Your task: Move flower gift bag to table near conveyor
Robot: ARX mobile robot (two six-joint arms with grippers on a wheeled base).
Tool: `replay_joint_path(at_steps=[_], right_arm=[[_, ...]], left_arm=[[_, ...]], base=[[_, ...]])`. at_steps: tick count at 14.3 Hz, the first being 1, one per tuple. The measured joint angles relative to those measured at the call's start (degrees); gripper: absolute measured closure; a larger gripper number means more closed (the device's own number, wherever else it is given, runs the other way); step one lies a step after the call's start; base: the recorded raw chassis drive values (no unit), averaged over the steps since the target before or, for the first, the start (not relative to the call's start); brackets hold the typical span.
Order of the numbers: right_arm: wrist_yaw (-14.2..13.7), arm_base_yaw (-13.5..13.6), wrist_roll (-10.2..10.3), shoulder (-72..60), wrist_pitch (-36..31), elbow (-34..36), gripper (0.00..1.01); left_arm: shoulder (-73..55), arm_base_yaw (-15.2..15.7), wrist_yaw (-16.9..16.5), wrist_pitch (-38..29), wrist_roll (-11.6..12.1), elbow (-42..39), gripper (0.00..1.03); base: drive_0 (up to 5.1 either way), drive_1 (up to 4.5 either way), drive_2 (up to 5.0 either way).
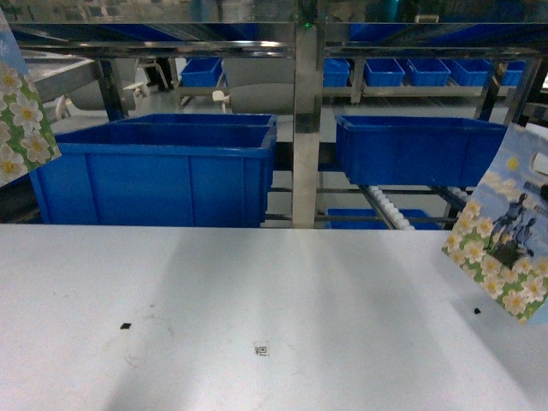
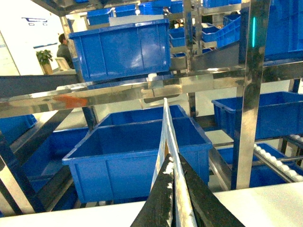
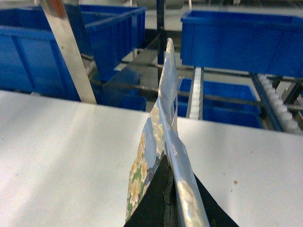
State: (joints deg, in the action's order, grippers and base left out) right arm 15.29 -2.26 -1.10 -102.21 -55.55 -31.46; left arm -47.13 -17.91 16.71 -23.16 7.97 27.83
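1. My right jaws point(image 3: 173, 198) pinch a flat flower gift bag point(image 1: 501, 235) edge-on: white blossoms on green, sky-blue top, dark figures.
2. It hangs tilted above the worktop point(image 1: 257, 291), at its right edge, long axis pointing up toward the conveyor point(image 3: 279, 106) rollers.
3. My left jaws point(image 2: 173, 189) clamp a second flower bag point(image 1: 21, 116), also thin and flat, at far left, before the blue bins point(image 1: 154, 175).

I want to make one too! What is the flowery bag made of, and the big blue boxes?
The flower gift bag in the right pincer looks like thin glossy printed paper or card: it is flat, bends slightly and catches the light. The blue bins look like hard moulded plastic, smooth with a slight shine and thick rims.
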Motion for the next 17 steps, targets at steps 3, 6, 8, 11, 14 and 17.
replay_joint_path(at_steps=[3, 6, 8, 11, 14, 17], right_arm=[[1.31, -0.04, -0.31, -6.36, 0.42, -0.07, 0.99], [1.11, 0.02, -1.11, -9.2, -0.72, -0.04, 0.99], [1.11, 0.42, -2.95, -9.6, -2.16, 1.14, 0.99], [-0.44, 0.35, -5.6, -9.33, -5.03, 5.09, 0.65], [-5.05, 1.18, -9.7, -3.76, -8.9, 7.02, 0.27], [-7.78, 0.77, -10.71, 6.32, -6.8, 10.86, 0.04]], left_arm=[[0.0, 0.0, 0.0, 0.0, 0.0, 0.0, 1.01], [0.0, 0.0, -0.02, 0.02, 0.0, 0.0, 1.01], [0.0, 0.0, 0.0, 0.0, 0.0, 0.0, 1.01], [0.02, 0.0, 0.0, 0.02, 0.0, 0.0, 1.01], [0.02, 0.0, -0.02, 0.0, 0.0, 0.0, 1.01], [0.02, 0.0, -0.02, 0.0, 0.0, 0.0, 1.01]], base=[[0.0, 0.0, 0.0], [0.0, 0.0, 0.0], [0.0, 0.0, 0.0], [0.0, 0.0, 0.0], [0.0, 0.0, 0.0], [0.0, 0.0, 0.0]])
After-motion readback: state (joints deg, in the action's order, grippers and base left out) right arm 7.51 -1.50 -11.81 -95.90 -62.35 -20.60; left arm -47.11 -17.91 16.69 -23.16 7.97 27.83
